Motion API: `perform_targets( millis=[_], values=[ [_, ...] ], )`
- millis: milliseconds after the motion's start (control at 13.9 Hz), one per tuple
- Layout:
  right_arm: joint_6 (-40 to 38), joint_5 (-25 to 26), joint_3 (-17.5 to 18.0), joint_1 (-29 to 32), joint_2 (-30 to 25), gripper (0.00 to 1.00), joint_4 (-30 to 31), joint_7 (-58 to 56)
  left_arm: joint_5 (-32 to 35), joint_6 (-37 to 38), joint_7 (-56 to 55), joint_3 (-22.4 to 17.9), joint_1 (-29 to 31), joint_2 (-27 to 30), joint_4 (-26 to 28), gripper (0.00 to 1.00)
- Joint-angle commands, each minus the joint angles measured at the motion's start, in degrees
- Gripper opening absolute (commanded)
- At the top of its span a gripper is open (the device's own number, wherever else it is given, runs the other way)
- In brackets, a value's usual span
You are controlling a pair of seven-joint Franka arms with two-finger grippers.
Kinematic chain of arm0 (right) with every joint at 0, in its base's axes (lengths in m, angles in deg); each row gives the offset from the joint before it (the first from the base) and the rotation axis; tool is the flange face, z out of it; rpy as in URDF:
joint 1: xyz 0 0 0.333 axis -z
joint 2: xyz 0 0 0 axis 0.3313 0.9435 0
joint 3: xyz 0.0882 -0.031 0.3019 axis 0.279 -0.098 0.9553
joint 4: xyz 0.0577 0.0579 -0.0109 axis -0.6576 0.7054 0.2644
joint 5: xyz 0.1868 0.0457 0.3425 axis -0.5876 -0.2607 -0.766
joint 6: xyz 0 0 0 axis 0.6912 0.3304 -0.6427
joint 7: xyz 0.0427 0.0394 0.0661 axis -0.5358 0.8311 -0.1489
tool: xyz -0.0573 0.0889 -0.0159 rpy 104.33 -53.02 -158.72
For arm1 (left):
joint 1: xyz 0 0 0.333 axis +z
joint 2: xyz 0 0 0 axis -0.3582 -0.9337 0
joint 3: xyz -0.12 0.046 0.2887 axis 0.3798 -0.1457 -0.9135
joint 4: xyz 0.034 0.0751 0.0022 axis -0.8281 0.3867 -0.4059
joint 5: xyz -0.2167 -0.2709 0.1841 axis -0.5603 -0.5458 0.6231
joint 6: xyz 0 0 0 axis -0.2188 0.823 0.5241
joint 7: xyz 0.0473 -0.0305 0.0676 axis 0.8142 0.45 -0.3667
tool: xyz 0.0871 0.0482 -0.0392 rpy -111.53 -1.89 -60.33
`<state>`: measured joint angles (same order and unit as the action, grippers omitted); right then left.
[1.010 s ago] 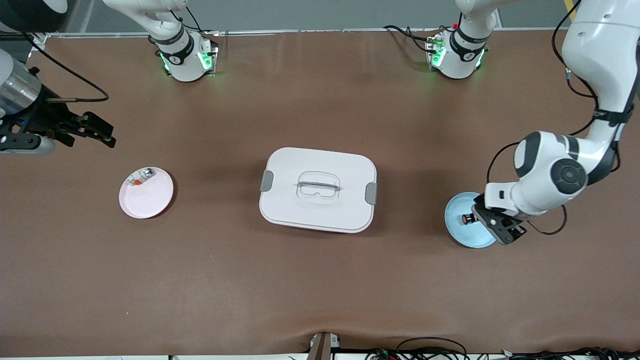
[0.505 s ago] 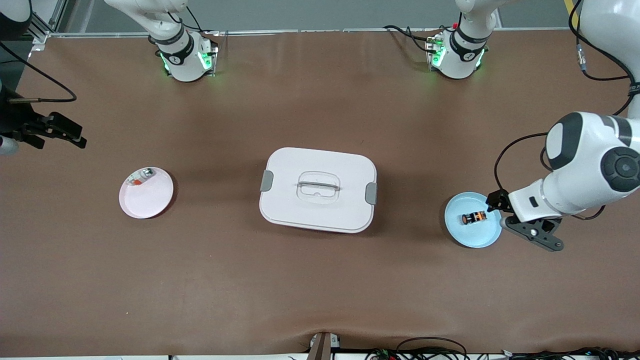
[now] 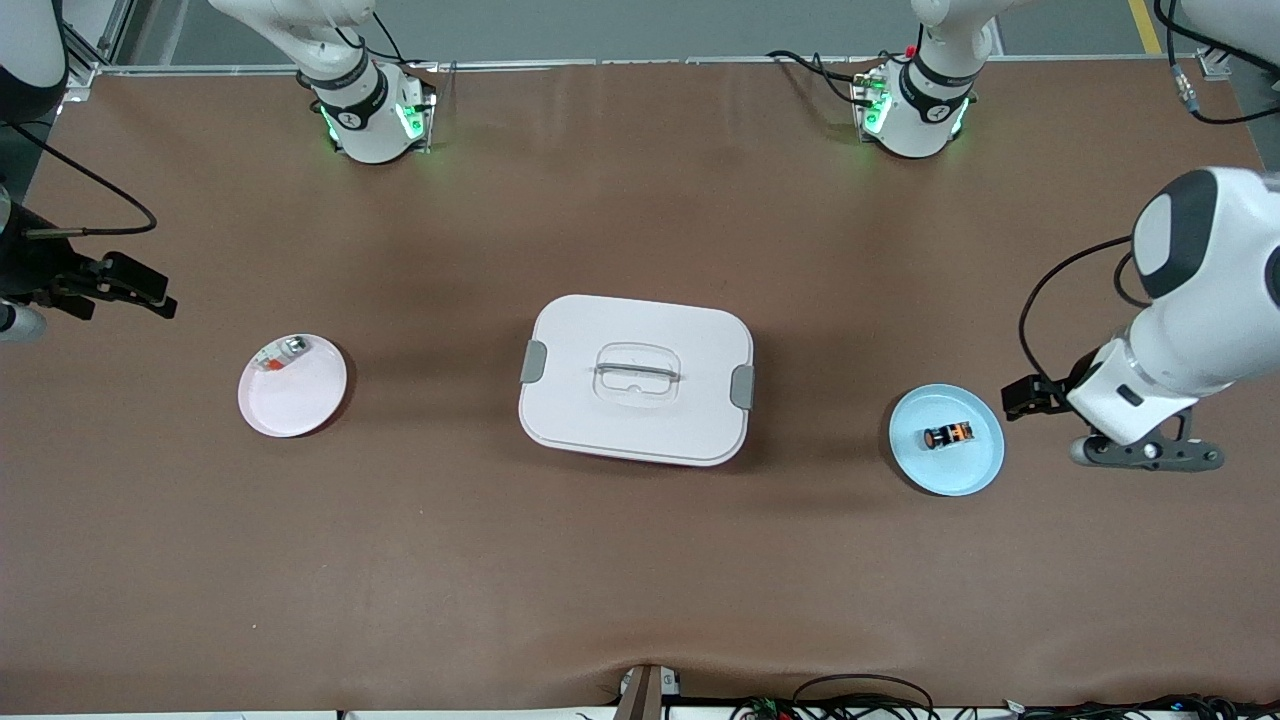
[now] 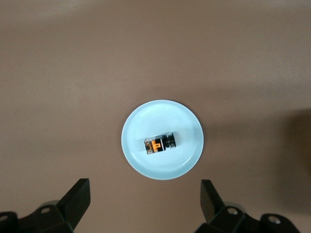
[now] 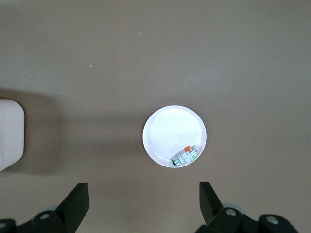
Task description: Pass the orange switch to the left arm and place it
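The orange switch (image 3: 947,436) lies on its side on a small blue plate (image 3: 962,470) toward the left arm's end of the table. My left gripper (image 3: 1032,396) is up in the air beside that plate, open and empty. In the left wrist view the switch (image 4: 161,143) lies in the middle of the plate (image 4: 160,115), well apart from my open gripper (image 4: 144,204). The white box (image 3: 636,378) stands shut in the middle of the table. My right gripper (image 3: 135,285) hangs open and empty at the right arm's end of the table; it also shows in the right wrist view (image 5: 143,204).
A pink plate (image 3: 297,402) lies between the box and the right arm's end, with a small silvery piece with a red bit (image 3: 283,352) on it. The right wrist view shows that plate (image 5: 167,132), the piece (image 5: 185,156) and a corner of the box (image 5: 9,133).
My left gripper has drawn back from over the blue plate toward the left arm's end, uncovering the switch. My right gripper has drawn back toward the right arm's end.
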<state>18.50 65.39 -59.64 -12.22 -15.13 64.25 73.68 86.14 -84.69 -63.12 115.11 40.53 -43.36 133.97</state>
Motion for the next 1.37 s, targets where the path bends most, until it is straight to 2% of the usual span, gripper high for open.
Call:
perform_targets(
  millis=[0, 289, 361, 505, 577, 649, 794, 866, 1299],
  values=[
    [-0.89, 0.86, 0.28, 0.52, 0.48, 1.0, -1.66, -0.54, -0.67, 4.77, -4.35, 0.2, 0.14, 4.31, -0.61, 1.0],
    [-0.89, 0.86, 0.19, -0.44, 1.01, 1.0, -1.57, -0.54, -0.84, 8.21, -3.65, 0.2, -0.21, 9.15, -0.97, 1.0],
    [-0.98, 1.04, -0.94, -2.02, 0.92, 1.0, -1.57, -0.45, -1.1, 8.21, -3.39, -0.41, -1.6, 10.47, -0.88, 1.0],
    [-0.89, 1.13, -7.85, -7.8, 1.01, 1.0, -1.66, -0.71, -2.5, 9.43, -3.39, -6.18, -7.13, 13.63, -0.53, 1.0],
    [-0.89, 1.04, -10.07, -9.75, 1.1, 1.0, -1.58, -0.8, -6.43, 12.31, -3.39, -8.74, -9.07, 14.86, -0.62, 1.0],
    [-0.89, 1.04, -10.26, -10.11, 1.01, 1.0, -1.66, -0.71, -9.42, 14.17, -3.39, -12.07, -11.35, 16.27, -0.62, 1.0],
    [-0.89, 1.04, -10.26, -10.29, 1.01, 1.0, -1.66, -0.71, -10.07, 16.98, -3.39, -19.1, -17.93, 18.73, -0.27, 1.0],
    [-0.89, 1.04, -10.35, -10.38, 1.01, 1.0, -1.66, -0.71, -9.98, 18.22, -3.3, -21.22, -20.05, 19.53, -0.35, 1.0],
    [-0.98, 0.95, -10.26, -10.21, 0.83, 1.0, -1.66, -0.62, -9.81, 21.3, -2.86, -21.68, -21.31, 21.64, -0.18, 1.0]
  ],
)
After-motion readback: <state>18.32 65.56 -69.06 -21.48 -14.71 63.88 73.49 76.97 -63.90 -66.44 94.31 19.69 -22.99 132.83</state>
